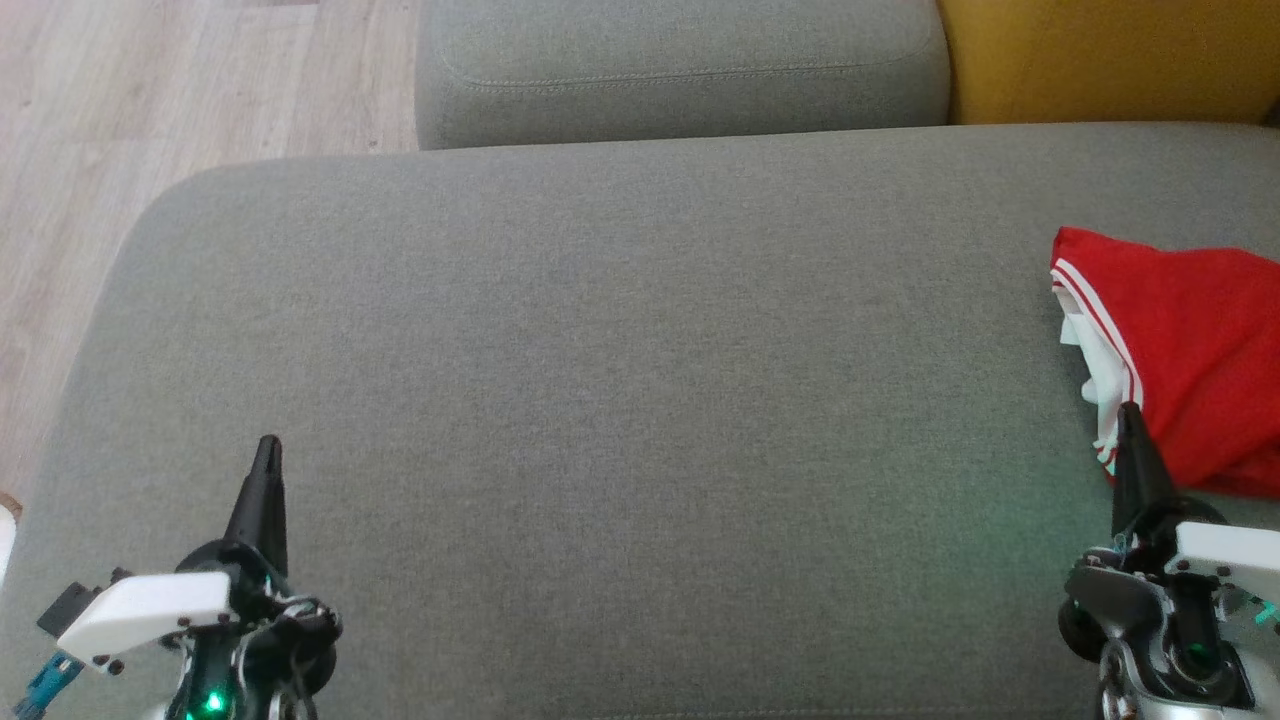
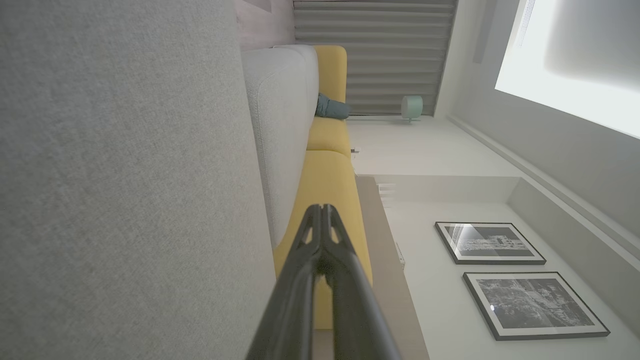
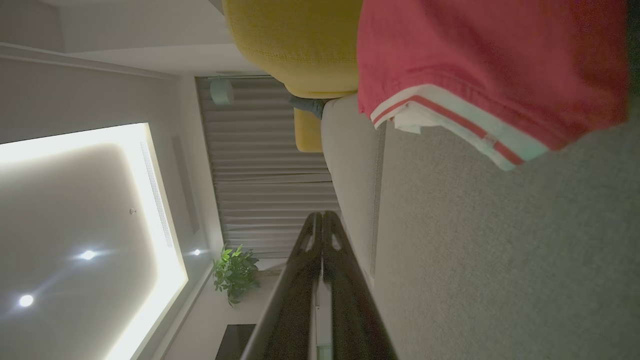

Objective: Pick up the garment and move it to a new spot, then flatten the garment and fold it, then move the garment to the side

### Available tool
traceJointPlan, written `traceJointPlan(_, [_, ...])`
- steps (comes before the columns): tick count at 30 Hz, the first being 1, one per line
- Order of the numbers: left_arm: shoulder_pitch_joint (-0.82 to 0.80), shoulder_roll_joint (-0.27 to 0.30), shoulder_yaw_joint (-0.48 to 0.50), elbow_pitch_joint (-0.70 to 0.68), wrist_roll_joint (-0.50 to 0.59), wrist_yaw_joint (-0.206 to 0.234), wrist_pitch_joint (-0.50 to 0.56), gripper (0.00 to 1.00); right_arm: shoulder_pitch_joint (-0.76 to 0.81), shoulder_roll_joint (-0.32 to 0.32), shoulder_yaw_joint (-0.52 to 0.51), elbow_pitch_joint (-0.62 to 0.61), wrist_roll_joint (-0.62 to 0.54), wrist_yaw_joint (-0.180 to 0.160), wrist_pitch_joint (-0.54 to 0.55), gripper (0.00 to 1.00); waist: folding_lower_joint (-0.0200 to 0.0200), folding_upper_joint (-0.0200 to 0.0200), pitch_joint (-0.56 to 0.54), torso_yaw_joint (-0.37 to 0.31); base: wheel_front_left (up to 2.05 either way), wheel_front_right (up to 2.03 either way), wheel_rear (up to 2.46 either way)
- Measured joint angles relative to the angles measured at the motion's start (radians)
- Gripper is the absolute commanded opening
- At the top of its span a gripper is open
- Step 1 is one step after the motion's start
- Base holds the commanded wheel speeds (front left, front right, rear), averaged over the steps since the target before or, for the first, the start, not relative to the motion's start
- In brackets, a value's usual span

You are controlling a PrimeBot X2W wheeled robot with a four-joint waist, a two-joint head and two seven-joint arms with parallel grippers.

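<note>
A red garment [image 1: 1190, 360] with white and red trim lies bunched at the right edge of the grey cushion [image 1: 620, 380], partly cut off by the head view's right border. My right gripper [image 1: 1130, 412] is shut with nothing in it, its tip just at the garment's near left corner; whether it touches the cloth I cannot tell. In the right wrist view the garment [image 3: 490, 65] lies up and to the right of the shut right gripper [image 3: 322, 216]. My left gripper [image 1: 268, 445] rests shut over the cushion's near left part, far from the garment, and its fingers [image 2: 322, 210] are pressed together.
A second grey cushion [image 1: 680, 70] lies behind, with a yellow cushion [image 1: 1110, 60] at the back right. Wooden floor [image 1: 150, 100] runs along the left past the cushion's rounded edge. The wide middle of the grey cushion is bare fabric.
</note>
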Motion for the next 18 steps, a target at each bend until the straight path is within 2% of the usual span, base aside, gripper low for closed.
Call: traceJointPlan(18, [0.0,0.0,0.0,0.0,0.0,0.0,0.0,0.0,0.0,0.0,0.0,0.0,0.0,0.0,0.0,0.0,0.0,0.0,0.0,0.0,0.0,0.0,0.0])
